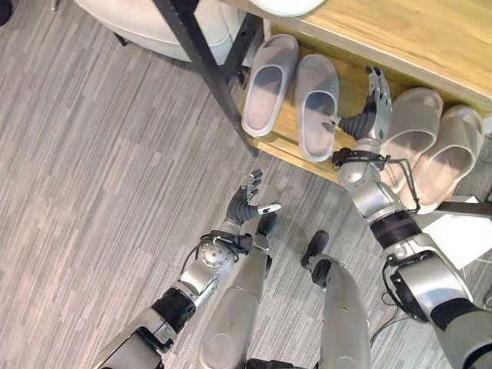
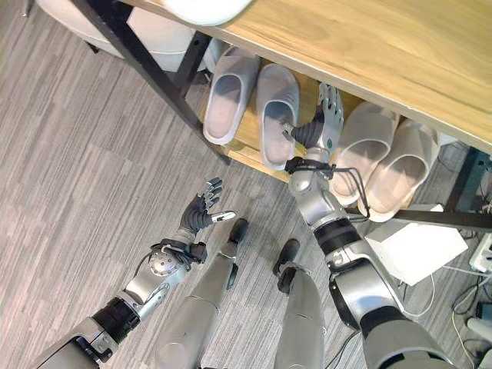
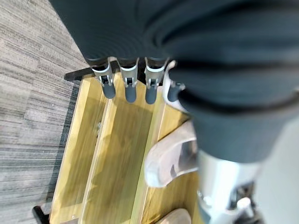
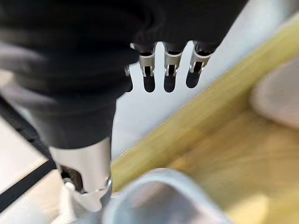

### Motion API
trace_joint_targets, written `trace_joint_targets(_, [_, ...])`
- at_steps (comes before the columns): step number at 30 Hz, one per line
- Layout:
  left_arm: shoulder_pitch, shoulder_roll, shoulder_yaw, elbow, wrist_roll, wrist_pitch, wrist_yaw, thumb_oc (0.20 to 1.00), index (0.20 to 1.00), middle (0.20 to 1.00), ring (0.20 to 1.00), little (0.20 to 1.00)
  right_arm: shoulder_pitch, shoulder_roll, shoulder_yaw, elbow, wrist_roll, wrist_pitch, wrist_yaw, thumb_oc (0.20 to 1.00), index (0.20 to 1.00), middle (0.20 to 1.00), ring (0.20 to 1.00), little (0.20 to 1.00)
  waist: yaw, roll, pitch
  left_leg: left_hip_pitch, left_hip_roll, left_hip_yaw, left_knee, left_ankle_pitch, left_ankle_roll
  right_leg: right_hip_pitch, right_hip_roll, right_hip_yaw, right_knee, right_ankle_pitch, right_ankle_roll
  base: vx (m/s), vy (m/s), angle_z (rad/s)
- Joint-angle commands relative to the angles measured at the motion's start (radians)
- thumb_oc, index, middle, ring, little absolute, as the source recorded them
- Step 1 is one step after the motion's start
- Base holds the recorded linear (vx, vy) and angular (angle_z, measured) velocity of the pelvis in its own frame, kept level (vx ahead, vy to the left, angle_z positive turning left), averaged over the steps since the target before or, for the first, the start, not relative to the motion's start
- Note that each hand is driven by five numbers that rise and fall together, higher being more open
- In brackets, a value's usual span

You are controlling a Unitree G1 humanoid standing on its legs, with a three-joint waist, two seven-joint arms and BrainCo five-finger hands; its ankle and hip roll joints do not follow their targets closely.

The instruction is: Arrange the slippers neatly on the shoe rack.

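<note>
Right hand (image 1: pixel 375 104), fingers straight, empty, in gap between grey slipper pair (image 1: pixel 296 91) and beige pair (image 1: pixel 430 146) on wooden rack shelf (image 1: pixel 347 92). Left hand (image 1: pixel 244 201) spread over grey floor (image 1: pixel 100 154).

Pretty sleek build here: both arms are silver-grey metal with black bands. The left hand (image 1: pixel 244 201) and right hand (image 1: pixel 375 104) have silver fingers (image 4: pixel 170 63) with dark tips, plus dark ribbed covers at the thumb bases.

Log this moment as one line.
slippers: two pale grey pairs on wooden shoe rack | right hand: open, between pairs | left hand: open, over floor
</note>
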Motion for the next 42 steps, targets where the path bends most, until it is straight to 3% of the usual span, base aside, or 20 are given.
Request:
trace_joint_targets(1, [-0.007, -0.028, 0.014, -0.032, 0.041, -0.023, 0.009, 1.000, 1.000, 1.000, 1.000, 1.000, -0.011, 0.000, -0.034, -0.044, 0.059, -0.081, -0.037, 1.000, 1.000, 1.000, 1.000, 1.000, 0.006, 0.026, 0.024, 0.092, -0.024, 0.002, -0.012, -0.184, 0.059, 0.142, 0.014, 0.014, -0.018, -0.164, 0.035, -0.01, 0.009, -0.10])
trace_joint_targets(5, [-0.022, -0.026, 0.009, -0.016, 0.038, -0.024, 0.014, 1.000, 1.000, 1.000, 1.000, 1.000, -0.015, 0.053, -0.029, 0.069, 0.222, -0.143, 0.007, 1.000, 1.000, 1.000, 1.000, 1.000, 0.003, 0.031, 0.027, 0.083, -0.024, 0.002, -0.006, -0.184, 0.059, 0.135, 0.015, 0.012, -0.019, -0.158, 0.036, -0.02, 0.004, -0.05])
trace_joint_targets(7, [-0.040, -0.027, -0.001, 0.005, 0.030, -0.026, 0.015, 1.000, 1.000, 1.000, 1.000, 1.000, -0.037, 0.090, -0.026, 0.178, 0.379, -0.199, 0.060, 1.000, 1.000, 1.000, 1.000, 1.000, 0.008, 0.033, 0.031, 0.078, -0.026, -0.001, -0.007, -0.181, 0.058, 0.130, 0.014, 0.007, -0.019, -0.154, 0.037, 0.00, 0.000, 0.00])
trace_joint_targets(11, [-0.040, -0.016, -0.002, 0.008, 0.021, -0.026, -0.003, 1.000, 1.000, 1.000, 1.000, 1.000, -0.069, 0.097, -0.012, 0.257, 0.466, -0.225, 0.122, 1.000, 1.000, 1.000, 1.000, 1.000, 0.024, 0.034, 0.031, 0.073, -0.027, -0.006, -0.014, -0.177, 0.056, 0.129, 0.012, -0.001, -0.023, -0.156, 0.038, 0.00, -0.009, 0.03])
trace_joint_targets(15, [-0.028, 0.004, -0.002, 0.008, 0.007, -0.025, -0.021, 1.000, 1.000, 1.000, 1.000, 1.000, -0.126, 0.088, 0.034, 0.276, 0.553, -0.244, 0.210, 1.000, 1.000, 1.000, 1.000, 1.000, 0.058, 0.034, 0.031, 0.075, -0.029, -0.016, -0.024, -0.173, 0.053, 0.131, 0.007, -0.014, -0.022, -0.157, 0.041, 0.03, -0.015, 0.07])
trace_joint_targets(25, [-0.059, 0.021, -0.028, 0.011, 0.009, -0.009, -0.040, 1.000, 1.000, 1.000, 1.000, 1.000, -0.259, 0.105, 0.066, 0.224, 0.815, -0.306, 0.318, 1.000, 1.000, 1.000, 1.000, 1.000, 0.101, 0.036, 0.027, 0.086, -0.033, -0.035, -0.048, -0.159, 0.045, 0.146, -0.001, -0.036, -0.027, -0.160, 0.043, 0.02, -0.020, 0.08])
trace_joint_targets(36, [-0.051, 0.021, -0.051, 0.025, 0.014, -0.011, -0.064, 1.000, 1.000, 1.000, 1.000, 1.000, -0.360, -0.014, 0.056, 0.229, 0.838, -0.327, 0.291, 1.000, 1.000, 1.000, 1.000, 1.000, 0.116, 0.036, 0.021, 0.111, -0.037, -0.039, -0.062, -0.155, 0.043, 0.165, -0.007, -0.040, -0.030, -0.159, 0.043, 0.01, -0.005, 0.03])
trace_joint_targets(40, [-0.043, 0.013, -0.025, 0.047, 0.012, -0.001, -0.056, 1.000, 1.000, 1.000, 1.000, 1.000, -0.287, -0.024, 0.072, 0.155, 0.766, -0.297, 0.273, 1.000, 1.000, 1.000, 1.000, 1.000, 0.087, 0.018, 0.016, 0.146, -0.021, -0.022, -0.078, -0.154, 0.042, 0.196, 0.008, -0.025, -0.058, -0.145, 0.044, 0.00, -0.005, -0.03])
trace_joint_targets(42, [-0.022, 0.010, 0.007, 0.062, 0.026, 0.017, -0.046, 1.000, 1.000, 1.000, 1.000, 1.000, -0.168, -0.019, 0.099, 0.043, 0.618, -0.240, 0.280, 1.000, 1.000, 1.000, 1.000, 1.000, 0.054, -0.005, 0.002, 0.182, -0.004, -0.003, -0.093, -0.158, 0.043, 0.231, 0.027, -0.010, -0.098, -0.130, 0.042, 0.00, -0.018, -0.15])
